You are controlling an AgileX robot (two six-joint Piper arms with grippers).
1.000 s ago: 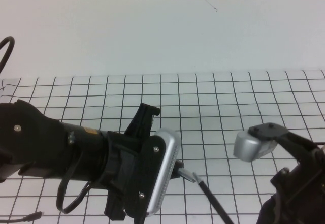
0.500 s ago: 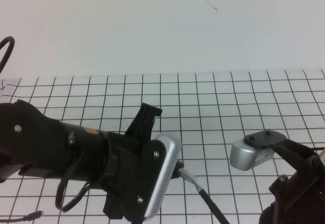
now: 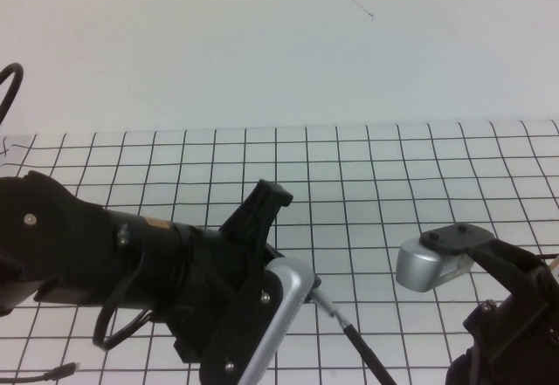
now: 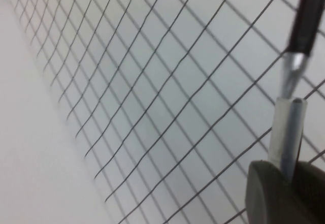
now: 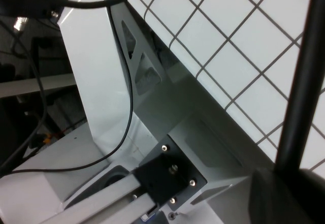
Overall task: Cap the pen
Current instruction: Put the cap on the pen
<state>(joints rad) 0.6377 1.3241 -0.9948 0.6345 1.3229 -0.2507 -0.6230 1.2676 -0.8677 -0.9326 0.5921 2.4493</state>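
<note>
My left gripper (image 4: 284,193) is shut on the short grey cap (image 4: 287,132), open end pointing away from the fingers. The pen's silver tip (image 4: 292,71) sits right at the cap's mouth, with its black barrel (image 4: 307,21) beyond. In the high view the cap (image 3: 325,303) pokes out beside the left wrist's silver camera, and the pen (image 3: 367,354) slants down to the bottom edge. My right gripper (image 5: 292,183) is shut on the pen's black barrel (image 5: 300,92). In the high view its fingertips are below the picture, and only the right arm (image 3: 511,315) shows.
The white grid mat (image 3: 367,175) covers the table up to a plain white wall. The right wrist's silver camera (image 3: 428,267) hangs over the mat at the right. A black cable (image 3: 9,88) loops at the far left. The table's white frame (image 5: 101,82) and cables show under the mat edge.
My left wrist has rolled, and its silver camera has swung lower. My right arm has dropped slightly with the pen. The cap and the pen tip stay close together.
</note>
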